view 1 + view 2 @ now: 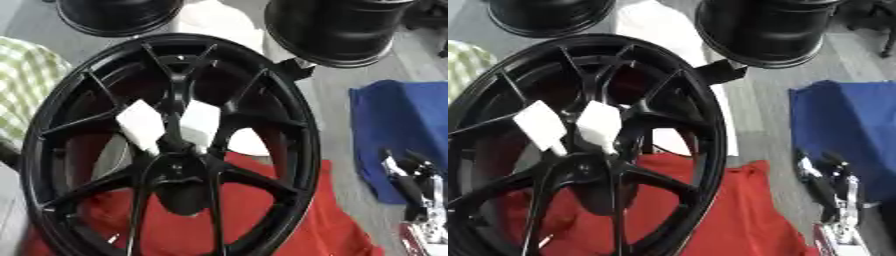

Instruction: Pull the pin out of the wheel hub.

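Observation:
A large black spoked wheel (171,145) stands tilted over a red cloth (297,225) and fills most of both views. Its hub (179,170) sits low in the middle. Just above the hub, two white block-shaped pieces (140,125) (199,124) poke out between the spokes, side by side. Which of them is the pin I cannot tell. My right hand (411,185) shows at the lower right, black and silver, fingers up and relaxed, well apart from the wheel and holding nothing. My left hand appears in neither view.
Two more black wheels (118,15) (337,30) stand at the top. A blue cloth (398,120) lies at the right on the grey floor. A green checked cloth (26,80) is at the left, and a white sheet (654,25) lies behind the wheel.

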`<state>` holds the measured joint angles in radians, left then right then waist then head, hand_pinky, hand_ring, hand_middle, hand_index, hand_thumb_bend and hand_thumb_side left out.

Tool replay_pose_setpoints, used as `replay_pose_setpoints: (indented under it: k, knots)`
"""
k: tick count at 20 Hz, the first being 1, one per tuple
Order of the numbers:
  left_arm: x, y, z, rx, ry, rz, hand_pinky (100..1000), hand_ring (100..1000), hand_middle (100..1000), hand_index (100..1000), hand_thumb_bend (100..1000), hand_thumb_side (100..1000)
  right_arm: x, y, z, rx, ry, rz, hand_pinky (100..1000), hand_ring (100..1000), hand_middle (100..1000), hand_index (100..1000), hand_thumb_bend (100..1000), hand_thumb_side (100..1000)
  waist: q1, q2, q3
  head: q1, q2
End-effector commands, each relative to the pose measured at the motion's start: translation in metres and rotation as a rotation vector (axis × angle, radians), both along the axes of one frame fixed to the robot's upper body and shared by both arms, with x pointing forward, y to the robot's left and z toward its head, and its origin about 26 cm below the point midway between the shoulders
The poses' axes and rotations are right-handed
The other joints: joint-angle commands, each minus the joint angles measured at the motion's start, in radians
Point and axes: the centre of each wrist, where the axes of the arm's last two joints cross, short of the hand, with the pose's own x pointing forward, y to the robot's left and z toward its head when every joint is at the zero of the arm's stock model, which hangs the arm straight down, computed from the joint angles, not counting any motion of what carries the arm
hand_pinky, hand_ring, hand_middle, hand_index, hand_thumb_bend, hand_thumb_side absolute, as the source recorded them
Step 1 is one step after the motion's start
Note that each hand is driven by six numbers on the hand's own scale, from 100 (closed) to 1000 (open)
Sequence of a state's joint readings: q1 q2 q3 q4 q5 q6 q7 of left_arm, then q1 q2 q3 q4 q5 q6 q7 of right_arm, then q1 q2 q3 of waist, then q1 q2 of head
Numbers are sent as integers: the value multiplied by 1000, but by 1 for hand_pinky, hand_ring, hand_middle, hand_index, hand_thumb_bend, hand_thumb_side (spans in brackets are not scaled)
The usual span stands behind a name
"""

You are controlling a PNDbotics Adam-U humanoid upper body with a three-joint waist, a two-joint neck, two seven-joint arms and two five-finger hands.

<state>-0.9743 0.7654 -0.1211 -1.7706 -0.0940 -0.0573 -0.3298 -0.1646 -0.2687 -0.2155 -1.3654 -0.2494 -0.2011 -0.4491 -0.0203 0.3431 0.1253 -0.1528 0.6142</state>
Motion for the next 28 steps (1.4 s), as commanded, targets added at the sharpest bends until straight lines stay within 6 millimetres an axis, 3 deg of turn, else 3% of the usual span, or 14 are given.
replay_pose_setpoints:
  k: [1, 4, 11, 13, 18, 23, 28]
  knots:
    - [-24, -18, 28, 249, -50, -9, 712, 707, 676, 788, 236, 314, -1, -10, 12, -42, -20, -12, 630, 754, 557, 689, 575, 237, 5, -18, 4, -9, -2]
    - [-40, -43, 42, 438, -69, -45, 750, 717, 687, 797, 286, 337, -3, -11, 11, -50, -14, -16, 630, 753, 556, 689, 575, 238, 8, -15, 8, -15, -7]
    - [-61, -89, 54, 753, -39, -124, 804, 744, 717, 821, 295, 457, -6, -11, 10, -58, -4, -17, 630, 751, 554, 689, 574, 239, 5, -8, 14, -25, -25]
    - [-61, -103, 51, 802, -36, -139, 814, 750, 724, 824, 292, 520, -7, -10, 10, -58, -2, -15, 630, 751, 553, 688, 574, 239, 5, -8, 13, -25, -29]
    - [-50, -137, 37, 889, -12, -172, 810, 753, 728, 829, 280, 567, -6, -9, 10, -56, 0, -8, 629, 750, 552, 688, 573, 239, 4, -8, 10, -24, -31]
    - [-45, -145, 25, 929, 38, -234, 807, 769, 743, 842, 244, 656, -5, -8, 10, -50, -3, -2, 629, 748, 550, 688, 573, 239, 5, -4, 4, -30, -29]
    - [-64, -131, 23, 922, 63, -273, 828, 800, 777, 872, 335, 720, -5, -8, 11, -53, -7, -1, 629, 748, 549, 688, 573, 239, 9, 1, 4, -42, -23]
